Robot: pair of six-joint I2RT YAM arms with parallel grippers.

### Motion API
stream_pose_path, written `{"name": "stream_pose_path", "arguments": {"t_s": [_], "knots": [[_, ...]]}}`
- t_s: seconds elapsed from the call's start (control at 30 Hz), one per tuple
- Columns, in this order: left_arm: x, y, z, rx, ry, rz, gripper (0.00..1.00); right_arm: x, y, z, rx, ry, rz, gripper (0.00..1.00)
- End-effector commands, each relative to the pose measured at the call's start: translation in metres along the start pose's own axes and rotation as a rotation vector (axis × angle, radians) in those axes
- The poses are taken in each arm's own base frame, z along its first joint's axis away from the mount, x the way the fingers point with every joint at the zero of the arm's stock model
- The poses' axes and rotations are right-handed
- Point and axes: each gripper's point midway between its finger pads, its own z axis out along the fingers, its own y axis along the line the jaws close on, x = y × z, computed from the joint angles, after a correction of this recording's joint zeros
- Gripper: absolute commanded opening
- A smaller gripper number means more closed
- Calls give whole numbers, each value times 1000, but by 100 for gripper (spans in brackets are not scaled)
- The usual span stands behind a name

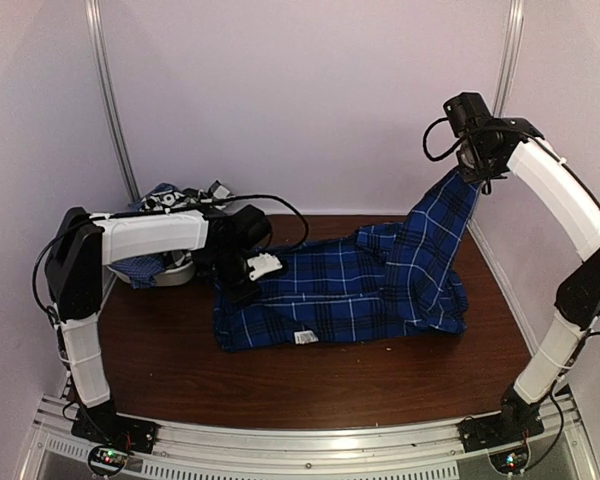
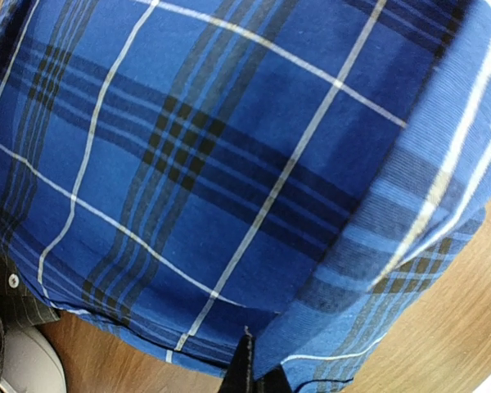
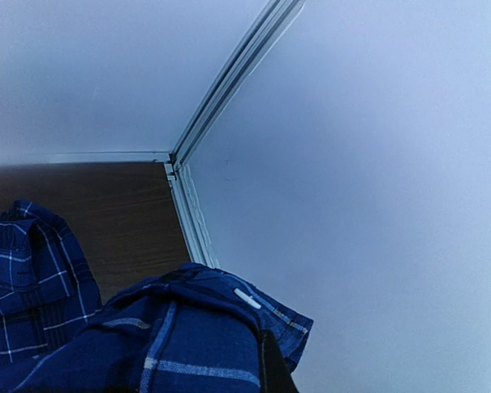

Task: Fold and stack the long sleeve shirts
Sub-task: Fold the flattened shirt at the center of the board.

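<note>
Top view, clock centred on the surface: the royal-blue plaid shirt sits mid-surface with its long axis along the 9–3 line. Most of it lies flat but rumpled. Its 3 o'clock end is pulled up into a taut strip that climbs toward 1 o'clock. The white neck label is on the 6 o'clock edge, left of centre.

Right arm is raised high at 2 o'clock. Right jaws are together, clamped on the top of that lifted strip. In the right wrist view, plaid cloth bunches right at the fingers with a white button on the hem. The rest of the shirt droops to the surface at 8 o'clock of that view.

Left arm reaches in low from 9 o'clock and ends at the shirt's 10 o'clock corner. Left jaws are together. In the left wrist view, plaid fills the frame and its hem meets the dark fingertips at bottom centre, so we read it as pinched on the shirt edge. Wood surface shows at 4 o'clock of that view.

A heap of other shirts sits at 10 o'clock against the back wall, behind the left arm. We can't separate the patterns there. A dark pinstripe piece with a button shows at 8 o'clock in the left wrist view.
</note>
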Motion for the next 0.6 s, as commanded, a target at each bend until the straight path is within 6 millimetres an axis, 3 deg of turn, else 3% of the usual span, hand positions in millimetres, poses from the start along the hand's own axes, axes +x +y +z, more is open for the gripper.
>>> {"name": "stream_pose_path", "arguments": {"t_s": [0.0,0.13,0.4,0.57], "knots": [[5,10,7,-14,15,-7,0,-19,1,11,53,-47,4,0],[-1,17,11,-38,-7,-12,3,-24,13,20,56,-56,-21,0],[-4,41,17,-160,-4,-32,31,-22,32,34,54,-60,-46,0],[1,59,16,-232,2,-76,36,-19,38,40,63,-52,-72,0]]}}
